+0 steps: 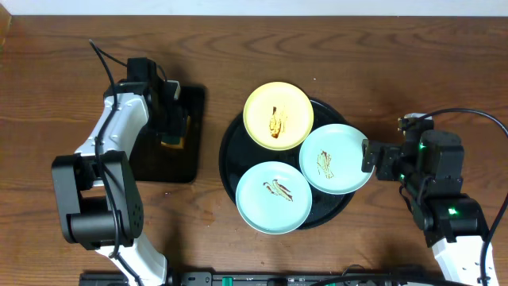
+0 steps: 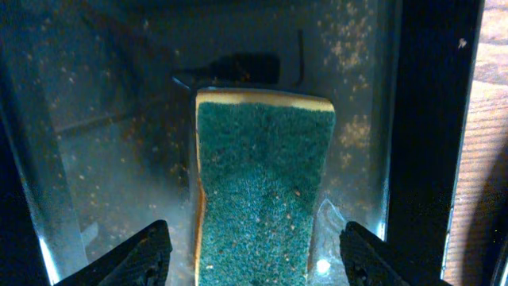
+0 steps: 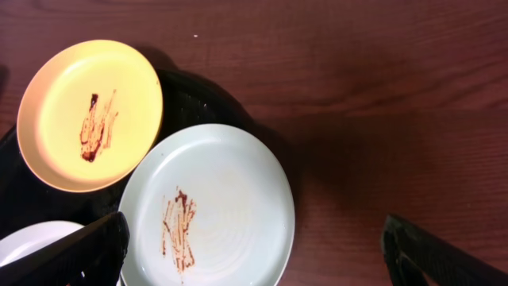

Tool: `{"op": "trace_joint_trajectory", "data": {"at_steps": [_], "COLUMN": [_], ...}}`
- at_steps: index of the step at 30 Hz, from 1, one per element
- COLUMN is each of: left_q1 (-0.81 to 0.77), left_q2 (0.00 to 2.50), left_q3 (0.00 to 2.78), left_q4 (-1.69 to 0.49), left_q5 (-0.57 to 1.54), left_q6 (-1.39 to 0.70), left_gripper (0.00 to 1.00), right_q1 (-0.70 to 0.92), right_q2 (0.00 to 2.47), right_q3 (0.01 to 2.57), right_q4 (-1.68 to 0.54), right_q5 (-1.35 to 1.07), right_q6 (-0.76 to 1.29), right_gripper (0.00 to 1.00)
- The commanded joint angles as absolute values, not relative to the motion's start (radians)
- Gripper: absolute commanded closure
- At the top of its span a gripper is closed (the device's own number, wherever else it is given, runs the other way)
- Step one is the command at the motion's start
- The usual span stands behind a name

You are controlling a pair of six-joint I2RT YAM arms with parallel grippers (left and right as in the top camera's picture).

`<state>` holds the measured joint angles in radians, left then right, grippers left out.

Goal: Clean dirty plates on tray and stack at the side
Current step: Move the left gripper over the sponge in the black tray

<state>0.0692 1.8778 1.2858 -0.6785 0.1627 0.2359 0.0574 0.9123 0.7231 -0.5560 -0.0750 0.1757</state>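
The round black tray (image 1: 228,151) holds three plates with brown streaks: a yellow plate (image 1: 278,115) at the back, a mint plate (image 1: 336,159) at the right, and a mint plate (image 1: 274,197) at the front. My right gripper (image 1: 371,157) is open at the right plate's outer edge. In the right wrist view its jaws (image 3: 254,254) straddle that plate's (image 3: 210,210) rim; the yellow plate (image 3: 87,111) lies beyond. My left gripper (image 1: 171,119) is open over a green sponge (image 2: 262,191), with its jaws (image 2: 254,258) on either side of it and apart from it.
The sponge lies on a smaller rectangular black tray (image 1: 151,163) left of the round tray. Bare wood tabletop (image 1: 397,63) spreads to the right and back. A black strip with cables (image 1: 238,280) runs along the front edge.
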Motion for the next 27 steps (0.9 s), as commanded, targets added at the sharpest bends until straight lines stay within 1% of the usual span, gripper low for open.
{"op": "trace_joint_trajectory", "data": {"at_steps": [1, 21, 23, 27], "left_q1": [0.066, 0.059, 0.059, 0.059], "left_q2": [1.887, 1.954, 1.951, 1.95], "left_q3": [1.264, 1.264, 1.264, 1.264], "left_q4": [-0.668, -0.656, -0.653, -0.653], "left_q5": [0.176, 0.198, 0.198, 0.198], "left_q6": [0.23, 0.204, 0.204, 0.204], "left_gripper": [0.31, 0.31, 0.33, 0.39], "right_q1": [0.046, 0.046, 0.046, 0.046], "right_q2": [0.912, 0.912, 0.912, 0.912], "right_q3": [0.743, 0.743, 0.743, 0.743], "right_q4": [-0.55, -0.55, -0.55, -0.55], "right_q5": [-0.079, -0.079, -0.079, -0.079], "right_q6": [0.167, 0.167, 0.167, 0.167], "right_gripper": [0.01, 0.01, 0.01, 0.01]}}
